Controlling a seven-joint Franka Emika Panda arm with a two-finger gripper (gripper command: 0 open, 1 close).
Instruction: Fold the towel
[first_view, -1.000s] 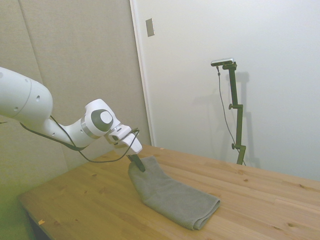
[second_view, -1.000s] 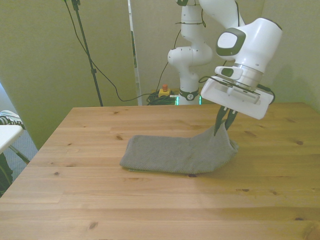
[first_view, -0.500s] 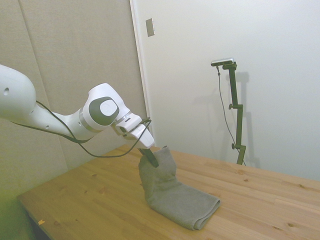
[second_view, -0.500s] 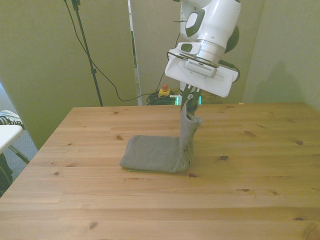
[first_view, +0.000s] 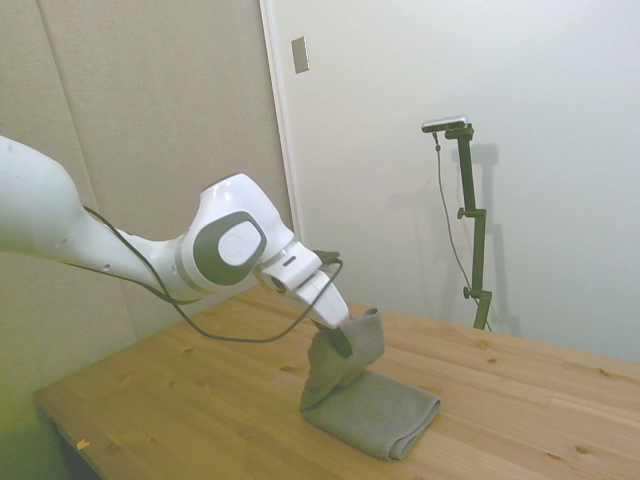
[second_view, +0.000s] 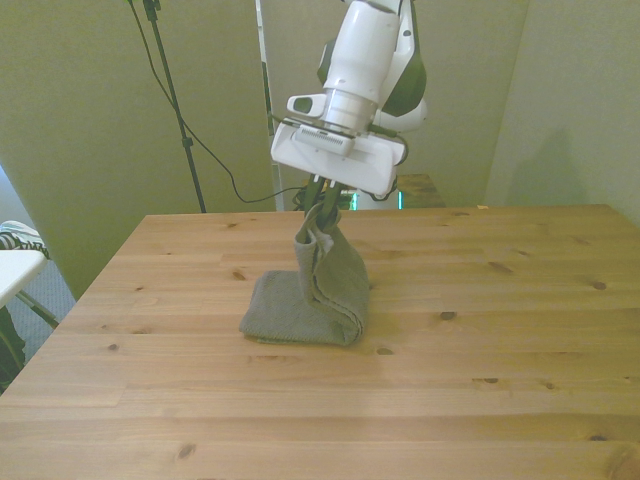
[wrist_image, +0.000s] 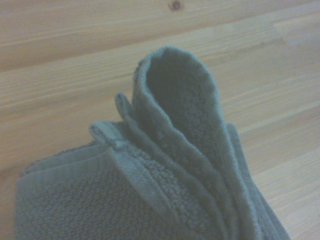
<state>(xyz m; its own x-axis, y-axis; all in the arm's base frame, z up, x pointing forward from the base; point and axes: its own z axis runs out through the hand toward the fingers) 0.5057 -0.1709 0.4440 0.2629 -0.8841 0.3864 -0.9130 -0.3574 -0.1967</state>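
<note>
robot lab: white arm (second_view: 365, 60) at bare wooden table (second_view: 500, 340), loose cables (second_view: 215, 160), plain walls.

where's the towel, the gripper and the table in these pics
towel (second_view: 300, 312), front view, flat lower layer
gripper (second_view: 318, 215), front view, midway between its tips at the lifted towel edge
table (second_view: 500, 400), front view, bare wood

Wooden table (second_view: 520, 330), plank top with visible knots, light finish. One item rests directly on it: a grey terry towel (second_view: 300, 305), lower portion flat near the centre, one end raised off the surface.
</note>
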